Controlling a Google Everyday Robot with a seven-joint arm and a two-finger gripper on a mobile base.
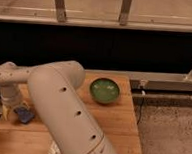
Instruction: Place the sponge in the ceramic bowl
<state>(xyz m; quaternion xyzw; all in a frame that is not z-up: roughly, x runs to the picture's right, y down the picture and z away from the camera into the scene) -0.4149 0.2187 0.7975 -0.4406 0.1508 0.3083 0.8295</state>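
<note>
Behind your pale wooden surface (117, 124) runs a dark wall, and your bulky cream robot arm (62, 106) sweeps across the front of the view and bends down at the left edge. You have the round glossy green ceramic bowl (105, 90) on the far side of the surface with nothing showing in it, well apart from the small blue-grey soft sponge (24, 114), which lies flat on the wood at the left. Your tool (10, 106) hangs just beside the sponge with its jaws spread, so by my judgement the grasp, the carry and the drop into the bowl are left.
</note>
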